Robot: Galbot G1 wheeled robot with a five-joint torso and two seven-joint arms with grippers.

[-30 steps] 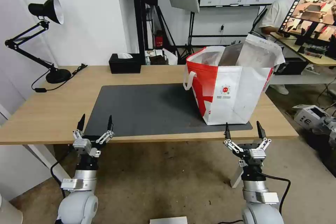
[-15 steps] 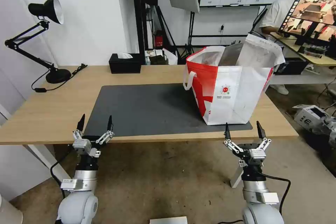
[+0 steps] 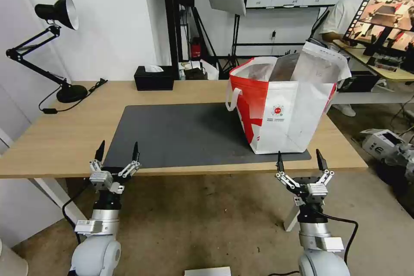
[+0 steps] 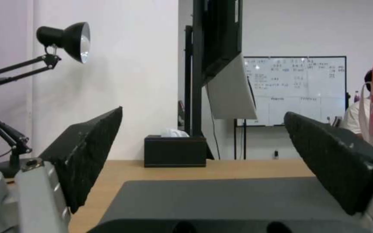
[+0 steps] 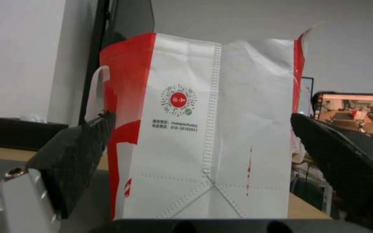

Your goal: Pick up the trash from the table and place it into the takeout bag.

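The takeout bag [image 3: 284, 108] stands upright on the right end of the dark grey mat [image 3: 181, 133], white and red with a round logo [image 5: 178, 99] and its foil-lined mouth open. No trash lies on the table [image 3: 56, 138]; what is inside the bag is hidden. My left gripper [image 3: 117, 152] hangs open at the table's front edge, by the mat's left corner. My right gripper [image 3: 300, 160] hangs open at the front edge, just before the bag. Both grippers hold nothing. In the right wrist view the bag [image 5: 204, 129] stands between the black fingers [image 5: 72, 158].
A black desk lamp [image 3: 56, 13] stands at the table's far left with its cord trailing. A black tissue box [image 3: 154, 77] sits at the back edge. A person sits at a paler desk with a monitor [image 3: 386, 13] at the right. Equipment lies on the floor at the right.
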